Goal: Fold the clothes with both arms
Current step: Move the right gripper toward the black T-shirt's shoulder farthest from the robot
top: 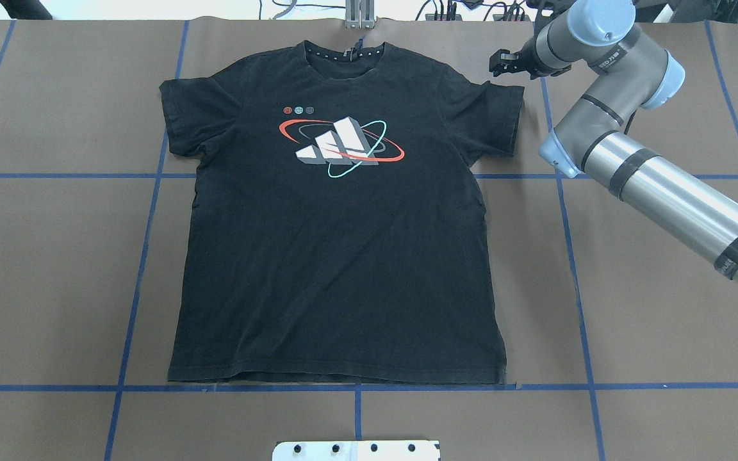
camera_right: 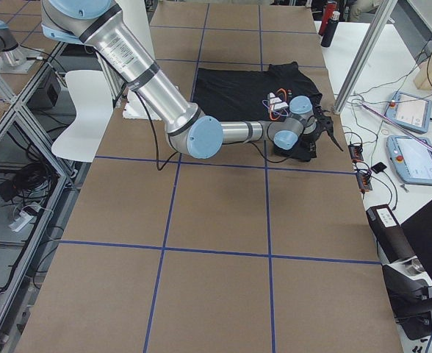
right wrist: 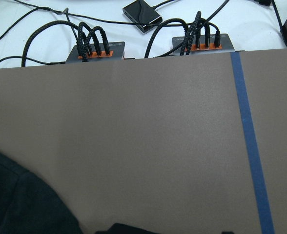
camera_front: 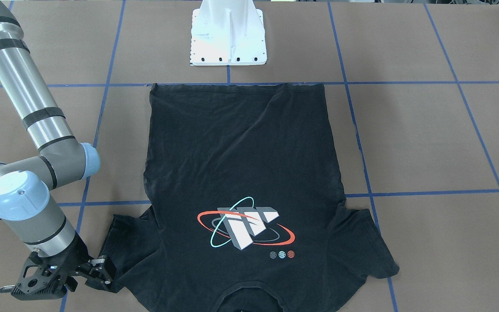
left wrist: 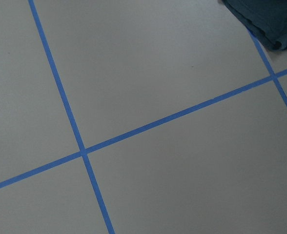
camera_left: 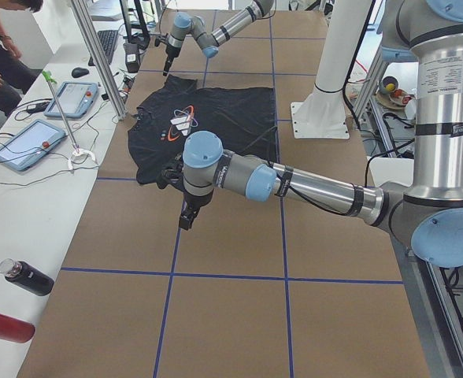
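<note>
**Brown table, black T-shirt spread flat**

The brown table (top: 664, 320) is squared off with blue tape lines (top: 141, 256), and the white pedestal (camera_front: 228, 39) stands at the robot's edge. Just beyond it lies the T-shirt (top: 343, 269), flat and front up: the hem is nearest the robot along a tape line, both sleeves are spread, and the collar is at the far edge. The print (top: 341, 146) sits high on the chest.

Off the shirt's left sleeve, the left gripper (camera_left: 186, 216) hangs over bare table, pointing down. Whether its fingers are parted or closed cannot be told. The left arm (camera_left: 310, 185) stretches out low behind it.

Farther out, the right arm (top: 664, 186) reaches to the far right sleeve. The right gripper (camera_front: 104, 274) is at that sleeve's outer edge, fingers spread and holding nothing. Past the table's edge lie cabled boxes (right wrist: 97, 48).
</note>
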You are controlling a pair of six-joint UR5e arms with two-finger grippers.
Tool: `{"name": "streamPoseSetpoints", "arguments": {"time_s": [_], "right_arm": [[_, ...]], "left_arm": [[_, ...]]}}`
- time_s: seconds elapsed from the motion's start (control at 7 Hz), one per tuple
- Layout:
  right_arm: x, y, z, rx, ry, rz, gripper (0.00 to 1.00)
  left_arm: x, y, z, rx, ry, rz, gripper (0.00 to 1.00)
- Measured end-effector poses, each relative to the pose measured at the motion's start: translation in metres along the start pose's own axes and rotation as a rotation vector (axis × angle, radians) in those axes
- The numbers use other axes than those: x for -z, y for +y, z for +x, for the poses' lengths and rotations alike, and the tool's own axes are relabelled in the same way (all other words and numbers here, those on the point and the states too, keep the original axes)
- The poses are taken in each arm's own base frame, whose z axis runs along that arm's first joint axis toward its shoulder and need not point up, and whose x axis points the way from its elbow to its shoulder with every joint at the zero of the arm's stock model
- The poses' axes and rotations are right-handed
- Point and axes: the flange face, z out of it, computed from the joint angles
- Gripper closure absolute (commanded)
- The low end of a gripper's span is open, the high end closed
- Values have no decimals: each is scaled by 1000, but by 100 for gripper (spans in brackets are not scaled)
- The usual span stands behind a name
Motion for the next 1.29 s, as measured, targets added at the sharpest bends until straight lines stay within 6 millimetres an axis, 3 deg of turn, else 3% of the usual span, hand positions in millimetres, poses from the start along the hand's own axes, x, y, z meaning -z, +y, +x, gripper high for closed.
{"name": "streamPoseSetpoints", "arguments": {"time_s": [0.43, 0.71, 0.86, 1.0, 1.29], "right_arm": [[-9, 12, 12, -1, 21, -12, 25], [-15, 19, 14, 4, 33, -15, 46], [-17, 22, 13, 7, 36, -15, 88], [-18, 24, 12, 9, 38, -15, 100], [-20, 25, 13, 9, 40, -17, 100]], "left_arm": [[0, 0, 0, 0, 0, 0, 1], [0, 0, 0, -1, 0, 0, 0], [-1, 1, 0, -1, 0, 0, 1], [-1, 1, -1, 0, 0, -2, 1], [-2, 1, -2, 0, 0, -2, 1]]}}
